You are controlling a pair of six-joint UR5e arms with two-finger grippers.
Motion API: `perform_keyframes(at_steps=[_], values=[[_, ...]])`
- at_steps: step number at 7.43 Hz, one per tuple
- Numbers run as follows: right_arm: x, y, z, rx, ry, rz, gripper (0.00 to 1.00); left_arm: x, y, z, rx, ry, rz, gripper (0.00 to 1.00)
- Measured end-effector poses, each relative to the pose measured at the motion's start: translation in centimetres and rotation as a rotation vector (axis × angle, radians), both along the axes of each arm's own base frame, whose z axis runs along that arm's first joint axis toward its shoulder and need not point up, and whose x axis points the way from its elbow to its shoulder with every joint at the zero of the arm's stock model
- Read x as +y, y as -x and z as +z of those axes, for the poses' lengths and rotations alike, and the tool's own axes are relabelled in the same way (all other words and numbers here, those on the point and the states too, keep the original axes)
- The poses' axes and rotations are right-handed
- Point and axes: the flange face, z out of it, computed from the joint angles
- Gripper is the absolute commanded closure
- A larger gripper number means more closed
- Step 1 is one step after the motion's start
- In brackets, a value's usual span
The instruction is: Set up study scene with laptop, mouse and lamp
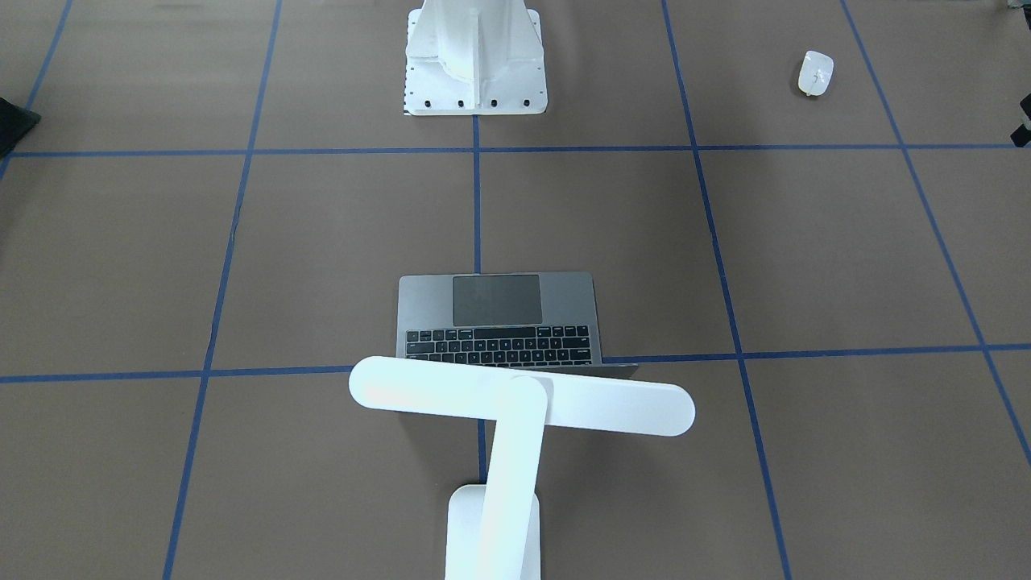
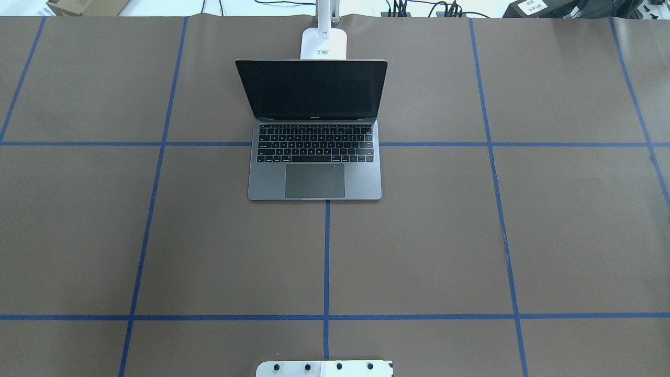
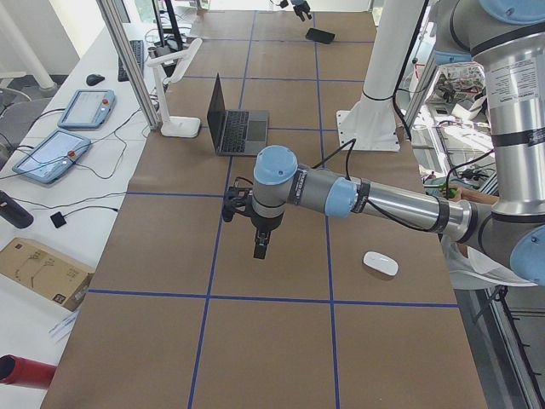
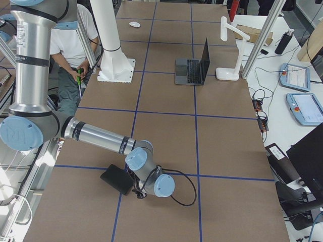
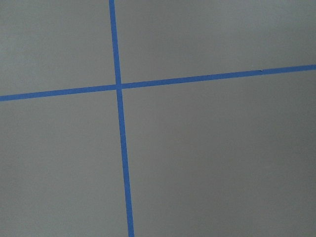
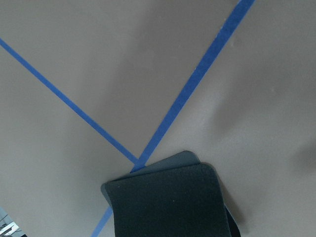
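Note:
The space-grey laptop stands open at the table's far middle, its keyboard toward the robot. The white lamp stands right behind its screen, with the bar head over the lid; its base also shows in the overhead view. The white mouse lies alone near the robot's edge on the left arm's side. My left gripper hangs above bare table, well short of the mouse; it is open. My right gripper is low beside a black mat; its state cannot be told.
The black square mat lies at the right end of the table and fills the bottom of the right wrist view. The white robot pedestal stands at the near middle edge. A person stands behind the robot.

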Motion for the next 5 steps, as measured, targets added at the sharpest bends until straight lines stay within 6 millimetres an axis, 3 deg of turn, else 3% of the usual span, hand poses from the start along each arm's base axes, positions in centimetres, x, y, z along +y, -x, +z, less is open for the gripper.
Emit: perform_keyframes(at_steps=[5], values=[[-0.9, 0.5, 1.5, -0.06, 0.029, 0.041, 0.09, 0.1, 0.0, -0.7, 0.0, -0.011, -0.005, 0.0]])
